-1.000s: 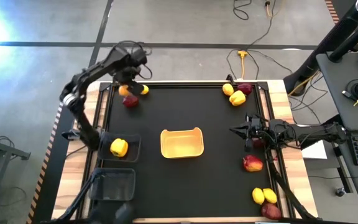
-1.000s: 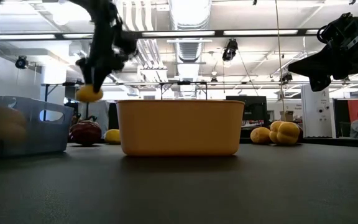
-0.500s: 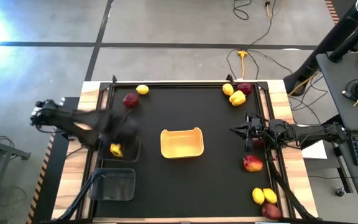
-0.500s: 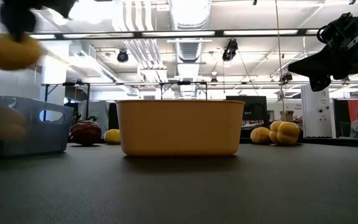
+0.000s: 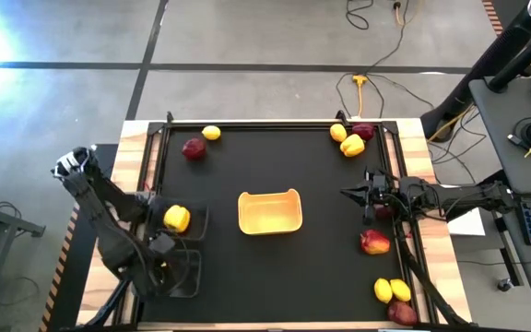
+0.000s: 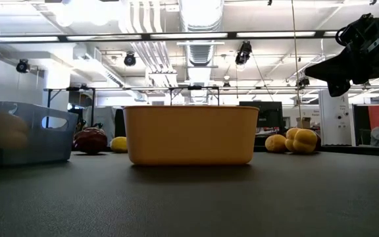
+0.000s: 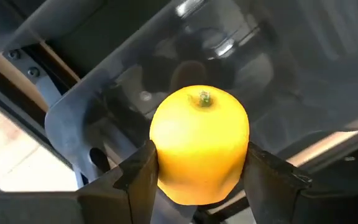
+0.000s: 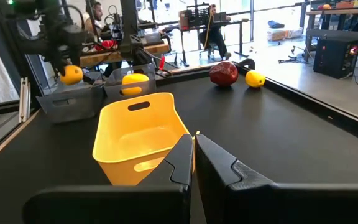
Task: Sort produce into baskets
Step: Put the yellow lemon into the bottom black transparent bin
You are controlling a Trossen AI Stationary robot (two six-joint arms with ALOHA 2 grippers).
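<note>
Overhead, the left gripper (image 5: 161,273) hangs over the nearer of two dark bins (image 5: 175,274), its jaws part-open and clamped on an orange (image 7: 199,144). The other bin (image 5: 194,219) holds one yellow pepper (image 5: 176,218). One yellow tray (image 5: 269,211) sits mid-table. Around the mat lie roughly ten more pieces, though the crowded corners make the count uncertain. The right gripper (image 5: 348,194), fingers pressed together and empty, waits right of the tray.
</note>
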